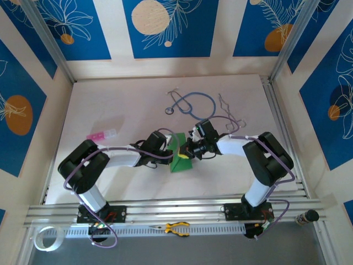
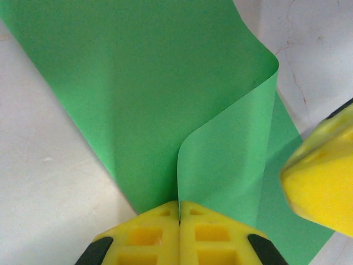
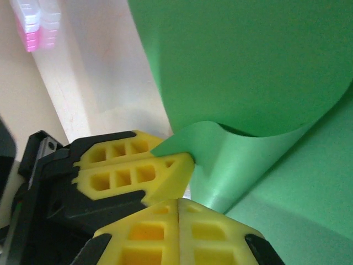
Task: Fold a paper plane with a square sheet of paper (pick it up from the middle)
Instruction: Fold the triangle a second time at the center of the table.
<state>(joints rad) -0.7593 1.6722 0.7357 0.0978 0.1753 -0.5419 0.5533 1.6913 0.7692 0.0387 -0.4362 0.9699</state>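
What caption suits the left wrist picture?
Left yellow jaws pinch the curled edge of a thin bright green paper sheet.

Square sheet of paper (image 1: 180, 160) mid-worktop (image 1: 110, 99), left end effector (image 2: 179, 207) at its left, right end effector (image 3: 178, 203) at its right, stethoscope (image 1: 193, 104) farther back, pliers (image 1: 176, 228) nearest.

SITE: robotics lab test cell | BENCH: white bench (image 1: 110, 110), left arm (image 1: 118, 157) and right arm (image 1: 237, 144) bolted at its near edge | FRAME: aluminium rails (image 1: 176, 208) along that edge and its right side | WALLS: blue-patterned panels (image 1: 165, 27) enclosing the bench
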